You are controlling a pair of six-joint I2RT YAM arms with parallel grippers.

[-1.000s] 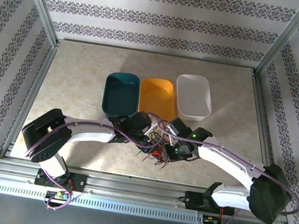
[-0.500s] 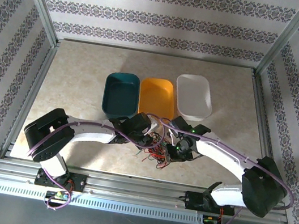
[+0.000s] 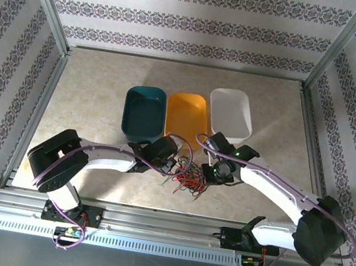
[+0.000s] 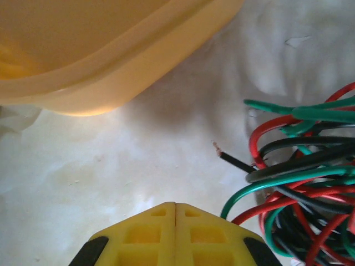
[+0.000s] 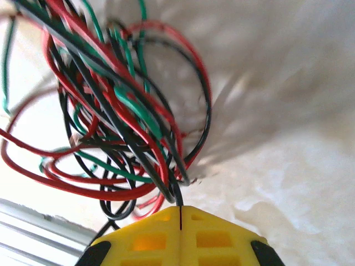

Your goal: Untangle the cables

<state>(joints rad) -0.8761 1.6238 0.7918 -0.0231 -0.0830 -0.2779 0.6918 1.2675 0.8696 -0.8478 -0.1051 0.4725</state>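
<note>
The cables [image 3: 189, 178] are a loose tangle of thin red, green and black wires on the table between my two grippers. My left gripper [image 3: 174, 167] sits just left of the tangle. In the left wrist view its yellow fingertips [image 4: 176, 206] are pressed together with nothing between them, and the cables [image 4: 299, 183] lie to their right with one bare black end pointing left. My right gripper [image 3: 212, 174] is at the tangle's right side. In the right wrist view it [image 5: 181, 209] is shut on a black cable, and the rest of the tangle [image 5: 116, 116] spreads out beyond the tips.
Three empty bins stand in a row behind the tangle: teal bin [image 3: 144, 110], orange bin [image 3: 189, 114] and white bin [image 3: 230, 114]. The orange bin's rim [image 4: 127, 77] is close in front of my left gripper. The table's metal front rail [image 5: 33, 221] runs near the tangle.
Both grippers have closed, the right one on a black cable. The right gripper has drawn back slightly to the right, and the tangle now shows more plainly between the two grippers.
</note>
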